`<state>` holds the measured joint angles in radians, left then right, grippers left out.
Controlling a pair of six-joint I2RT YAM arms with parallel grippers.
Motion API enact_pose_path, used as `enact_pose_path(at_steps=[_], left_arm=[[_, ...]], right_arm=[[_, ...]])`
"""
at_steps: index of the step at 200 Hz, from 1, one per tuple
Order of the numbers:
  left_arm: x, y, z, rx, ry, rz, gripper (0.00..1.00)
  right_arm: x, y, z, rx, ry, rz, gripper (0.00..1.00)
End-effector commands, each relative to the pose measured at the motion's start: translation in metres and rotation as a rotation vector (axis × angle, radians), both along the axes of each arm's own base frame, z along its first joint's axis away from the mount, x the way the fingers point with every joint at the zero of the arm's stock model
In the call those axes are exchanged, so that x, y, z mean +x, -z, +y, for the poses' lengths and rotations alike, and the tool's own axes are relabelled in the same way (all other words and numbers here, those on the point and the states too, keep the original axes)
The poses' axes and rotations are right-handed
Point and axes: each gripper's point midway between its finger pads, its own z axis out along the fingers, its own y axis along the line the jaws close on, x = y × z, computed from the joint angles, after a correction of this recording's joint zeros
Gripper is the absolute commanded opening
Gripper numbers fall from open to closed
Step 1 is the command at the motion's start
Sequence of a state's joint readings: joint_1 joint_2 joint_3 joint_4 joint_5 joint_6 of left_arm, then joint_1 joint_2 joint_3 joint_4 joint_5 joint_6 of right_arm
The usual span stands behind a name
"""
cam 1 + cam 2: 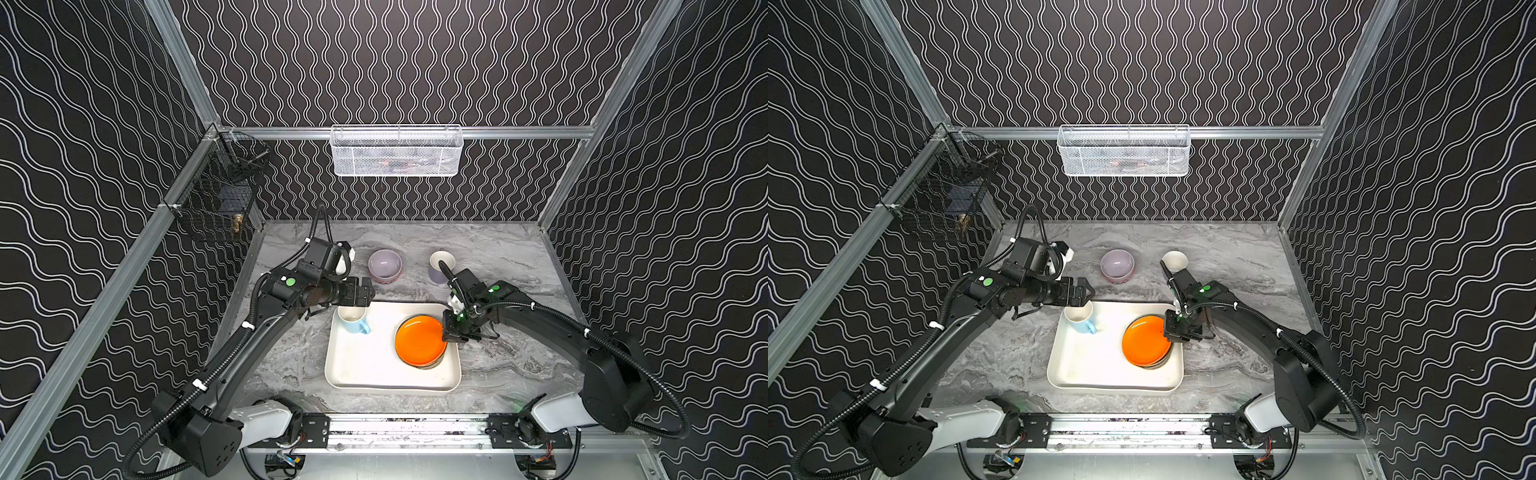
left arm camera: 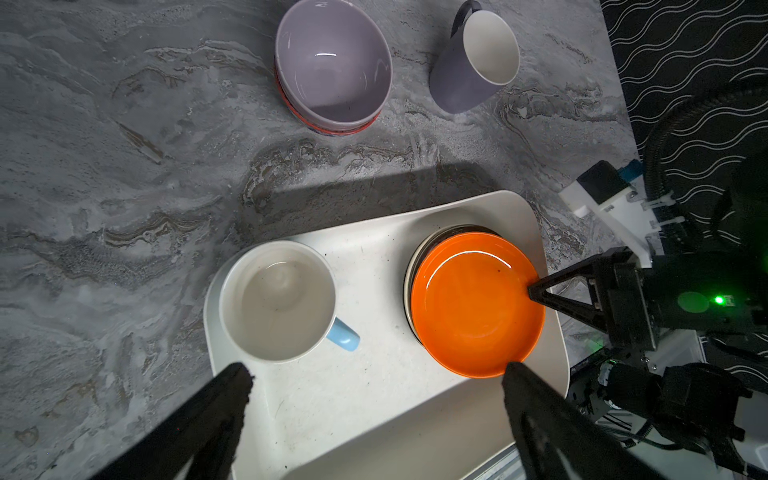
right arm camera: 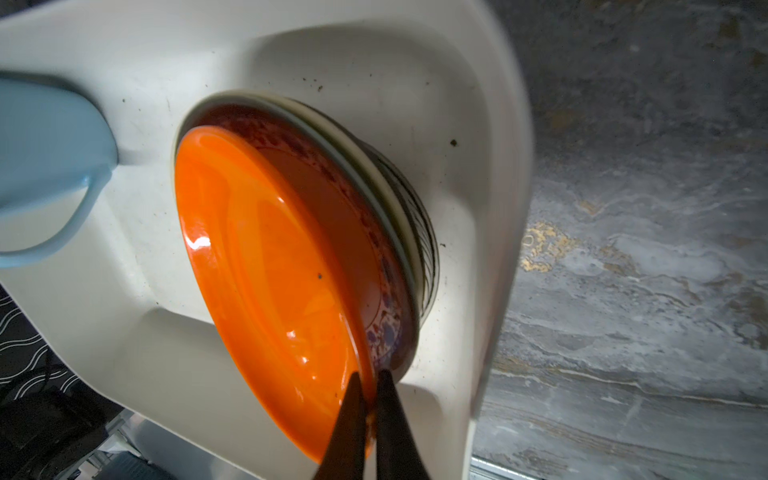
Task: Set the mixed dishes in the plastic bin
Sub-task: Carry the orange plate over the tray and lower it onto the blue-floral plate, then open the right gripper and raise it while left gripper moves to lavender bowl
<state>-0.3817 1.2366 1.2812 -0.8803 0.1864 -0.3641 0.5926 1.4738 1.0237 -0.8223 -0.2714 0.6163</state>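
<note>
A grey, marble-veined worktop (image 1: 519, 257) floors a cell walled in black panels with white wavy lines and framed in aluminium rails. A white wire-mesh basket (image 1: 397, 150) hangs on the far rail and a black wire basket (image 1: 216, 199) on the left wall. Toward the near middle of the worktop lies the cream plastic bin (image 1: 365, 374), its floor flecked with dark specks. The light blue mug (image 1: 354, 320) stands upright in the bin's far-left corner. At the bin's right side the orange plate (image 1: 417, 340) tops a stack of small plates (image 3: 415, 232), tilted, with its right edge lifted off them. The right gripper (image 3: 368, 384) has its jaws pinching that plate's rim. The left gripper (image 2: 376, 374) hovers over the bin's far-left edge, just beside the mug, jaws spread wide and holding nothing. Beyond the bin, on bare worktop, the lavender bowl (image 1: 385, 264) sits nested in the red-orange patterned bowl (image 2: 332, 129). The lavender-grey mug (image 1: 434, 274) stands upright to their right, apart from them.
</note>
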Motion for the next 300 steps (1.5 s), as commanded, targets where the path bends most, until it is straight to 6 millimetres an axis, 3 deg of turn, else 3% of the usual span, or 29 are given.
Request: enact_pose_path(at_steps=[1,15,49,130,155,176,198,223,279,300], left_arm=[[0.003,-0.002,0.000,0.010,0.009,-0.007,0.99],[0.004,-0.002,-0.001,0.011,0.014,-0.007,0.99],[0.007,0.001,-0.002,0.018,0.022,-0.001,0.99],[0.009,0.006,-0.002,0.020,0.016,0.000,0.98],[0.010,0.009,-0.003,0.021,0.022,0.001,0.99],[0.016,0.010,-0.003,0.032,0.021,0.000,0.99],[0.029,0.009,-0.005,0.052,0.020,-0.002,0.98],[0.053,0.014,-0.007,0.098,0.009,0.000,0.98],[0.111,0.020,-0.019,0.139,-0.024,-0.028,0.93],[0.130,0.037,-0.023,0.162,-0.041,-0.007,0.89]], right_arm=[[0.002,0.004,-0.001,-0.011,-0.002,-0.007,0.14],[0.001,0.006,-0.003,-0.026,-0.003,-0.002,0.22],[0.000,0.010,-0.008,-0.061,-0.015,0.007,0.29],[0.007,0.006,-0.007,-0.111,-0.058,0.010,0.30],[0.020,-0.004,-0.001,-0.109,-0.071,-0.020,0.31],[0.039,-0.028,0.005,-0.099,-0.078,-0.096,0.53],[0.059,-0.048,0.010,-0.100,-0.088,-0.154,0.71],[0.075,-0.058,0.013,-0.103,-0.096,-0.188,0.82],[0.104,-0.065,0.002,-0.075,-0.047,-0.210,0.82],[0.115,-0.069,-0.006,-0.065,-0.024,-0.215,0.82]])
